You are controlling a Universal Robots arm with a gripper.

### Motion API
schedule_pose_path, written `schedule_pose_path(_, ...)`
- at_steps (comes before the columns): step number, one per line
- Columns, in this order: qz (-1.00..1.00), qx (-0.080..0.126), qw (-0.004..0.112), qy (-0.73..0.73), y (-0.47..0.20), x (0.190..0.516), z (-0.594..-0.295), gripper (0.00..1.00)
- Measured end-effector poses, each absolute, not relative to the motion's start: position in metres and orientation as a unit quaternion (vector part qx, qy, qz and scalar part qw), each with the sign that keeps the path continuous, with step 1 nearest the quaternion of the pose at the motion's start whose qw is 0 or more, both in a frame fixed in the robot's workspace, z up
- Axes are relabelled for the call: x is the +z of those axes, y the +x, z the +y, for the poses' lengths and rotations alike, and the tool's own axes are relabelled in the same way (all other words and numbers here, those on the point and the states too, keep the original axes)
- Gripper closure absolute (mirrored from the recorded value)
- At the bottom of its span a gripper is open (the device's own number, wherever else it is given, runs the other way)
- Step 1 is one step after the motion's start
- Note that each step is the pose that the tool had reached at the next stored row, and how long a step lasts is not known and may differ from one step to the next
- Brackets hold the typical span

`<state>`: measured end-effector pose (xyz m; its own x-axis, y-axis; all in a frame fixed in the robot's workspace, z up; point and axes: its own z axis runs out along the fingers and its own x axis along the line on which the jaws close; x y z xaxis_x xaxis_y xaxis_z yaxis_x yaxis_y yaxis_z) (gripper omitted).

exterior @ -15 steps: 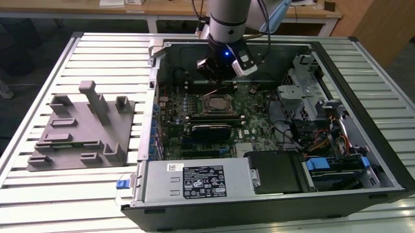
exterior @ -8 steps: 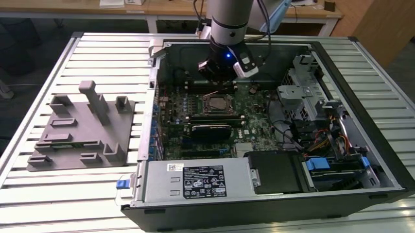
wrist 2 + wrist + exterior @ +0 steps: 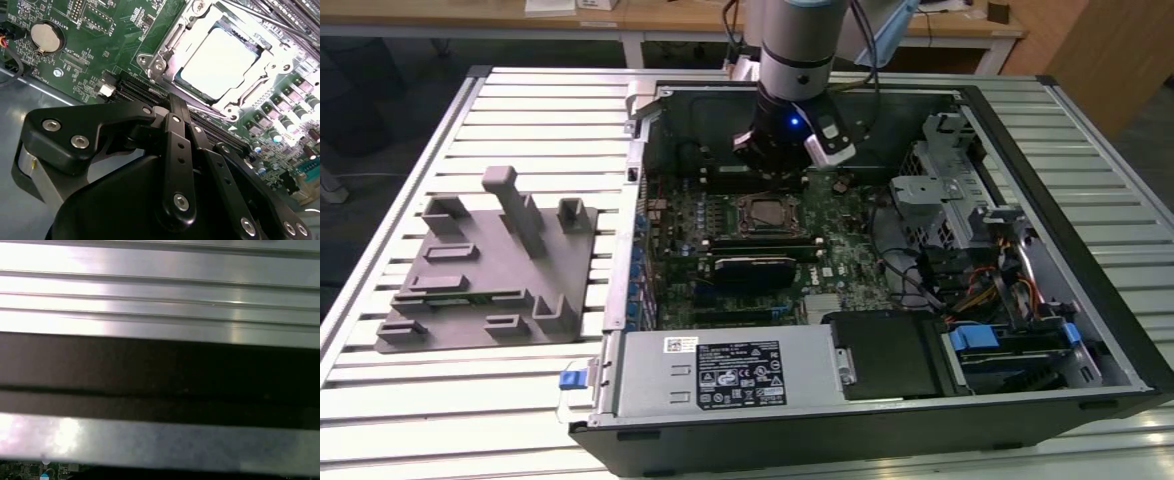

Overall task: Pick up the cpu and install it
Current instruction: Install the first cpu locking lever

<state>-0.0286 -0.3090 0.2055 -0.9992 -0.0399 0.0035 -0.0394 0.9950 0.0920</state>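
The gripper [image 3: 774,165] hangs inside the open computer case [image 3: 1067,130], just above the motherboard [image 3: 847,262]; its fingers are shut. The cpu [image 3: 220,62] sits in the socket [image 3: 165,50], close by the gripper and apart from it. A grey fixture [image 3: 487,270] lies outside the case.

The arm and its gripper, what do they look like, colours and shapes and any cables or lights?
In the exterior view the arm is a silver-grey cylinder with a darker band, a small blue light glowing below it and dark cables running alongside. In the second wrist view the gripper is matte black, built of flat rounded links joined by silver screws.
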Motion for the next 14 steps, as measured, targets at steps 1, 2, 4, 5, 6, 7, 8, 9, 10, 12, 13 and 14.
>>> schedule_pose_path(1, -0.999, -0.046, 0.003, 0.020, -0.0282, 0.2045, -0.3090, 0.89)
schedule_pose_path(2, -0.999, -0.046, 0.003, 0.020, -0.0278, 0.2034, -0.3090, 0.89)
schedule_pose_path(4, -0.999, -0.046, 0.003, 0.021, -0.0273, 0.2015, -0.3090, 0.89)
schedule_pose_path(5, -0.999, -0.046, 0.003, 0.021, -0.0270, 0.2003, -0.3090, 0.89)
schedule_pose_path(6, -0.999, -0.046, 0.003, 0.021, -0.0267, 0.1993, -0.3090, 0.89)
schedule_pose_path(7, -0.999, -0.046, 0.003, 0.022, -0.0264, 0.1986, -0.3090, 0.89)
schedule_pose_path(8, -0.999, -0.046, 0.003, 0.022, -0.0264, 0.1985, -0.3090, 0.89)
schedule_pose_path(9, -0.999, -0.046, 0.003, 0.022, -0.0264, 0.1985, -0.3090, 0.89)
schedule_pose_path(10, -0.999, -0.046, 0.003, 0.022, -0.0263, 0.1985, -0.3090, 0.89)
schedule_pose_path(12, -0.999, -0.046, 0.003, 0.023, -0.0263, 0.1987, -0.3090, 0.89)
schedule_pose_path(13, -0.999, -0.046, 0.003, 0.023, -0.0263, 0.1992, -0.3090, 0.89)
schedule_pose_path(14, -0.999, -0.046, 0.003, 0.023, -0.0262, 0.1999, -0.3089, 0.89)
